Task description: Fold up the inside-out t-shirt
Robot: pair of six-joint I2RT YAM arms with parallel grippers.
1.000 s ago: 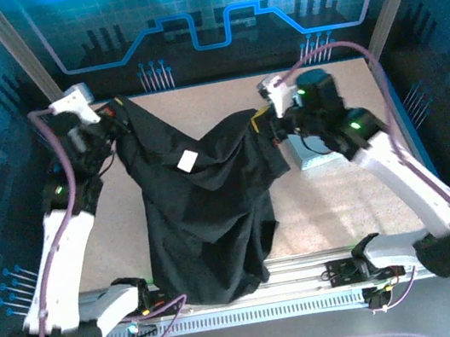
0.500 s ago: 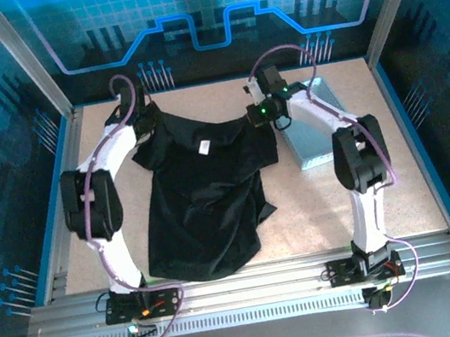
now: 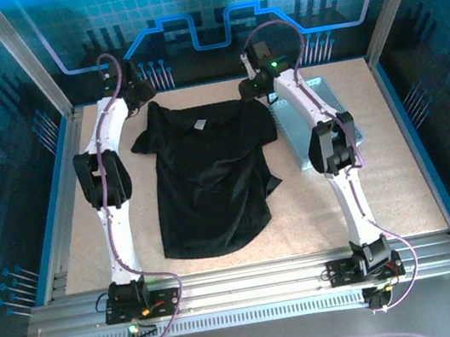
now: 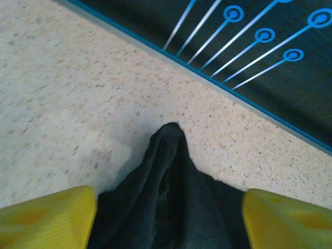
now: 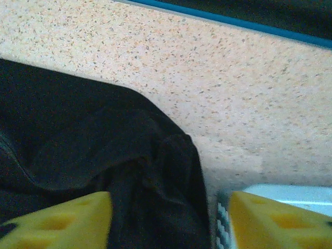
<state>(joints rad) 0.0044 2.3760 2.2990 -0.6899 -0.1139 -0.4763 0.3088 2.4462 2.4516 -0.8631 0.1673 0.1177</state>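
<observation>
Both arms, folded back a second ago with the t-shirt (image 3: 210, 180) hung bunched between them, now reach to the far edge of the table (image 3: 400, 182). T-shirt lies spread at centre, collar far, white label (image 3: 199, 124) up. Then clamped on it, the left jaws and right jaws stand wide open over its far corners, gripping nothing. Tray (image 3: 297, 146) lies just right.

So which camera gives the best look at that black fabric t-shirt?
The top external view: the whole black fabric t-shirt lies spread there. Each wrist view catches a rumpled corner between yellow fingers.
</observation>
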